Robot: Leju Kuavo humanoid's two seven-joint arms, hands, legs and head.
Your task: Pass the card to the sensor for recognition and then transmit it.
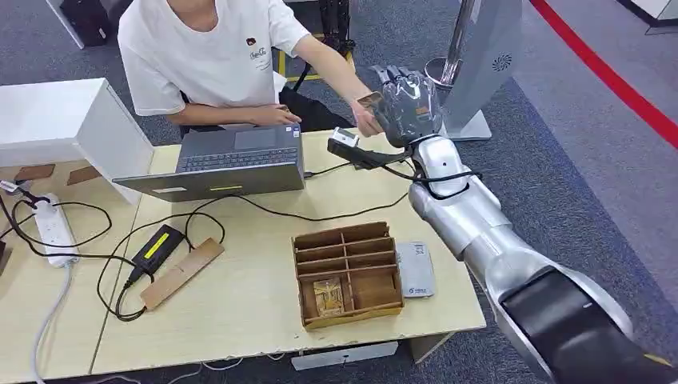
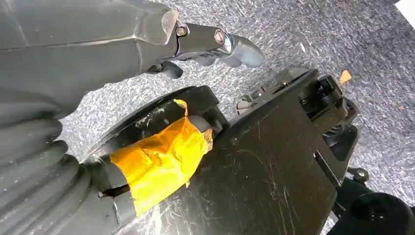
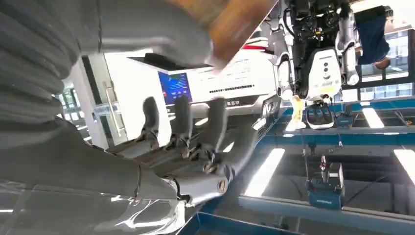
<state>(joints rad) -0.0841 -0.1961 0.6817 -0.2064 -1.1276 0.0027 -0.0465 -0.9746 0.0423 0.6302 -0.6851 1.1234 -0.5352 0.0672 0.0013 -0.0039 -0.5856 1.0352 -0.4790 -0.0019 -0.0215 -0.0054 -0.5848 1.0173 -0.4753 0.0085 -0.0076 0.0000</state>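
Brown and thin, the card (image 1: pixel 369 100) is up in the air beyond the far edge of the table (image 1: pixel 264 320), between our right hand (image 1: pixel 408 108) and the hand of a person (image 1: pixel 364 120) in a white shirt who sits behind the laptop (image 1: pixel 232 160). Our right hand is raised with the palm toward the person. In the right wrist view the thumb (image 3: pixel 161 34) is open beside the card (image 3: pixel 235 22) while the other fingers (image 3: pixel 195 142) are stretched out and apart. The person's fingers touch the card, and our open hand does not grip it at this moment.

Our left hand (image 2: pixel 215 46) hangs over the grey carpet, and its fingers are open with nothing between them.

On the table, near our side, stands a wooden box (image 1: pixel 348 272) with compartments; one small packet (image 1: pixel 328 296) lies in a front compartment. Just beside the box, on its right, lies the grey sensor (image 1: pixel 416 268). Further left we see a black power adapter (image 1: pixel 157 244) and a white power strip (image 1: pixel 52 228).
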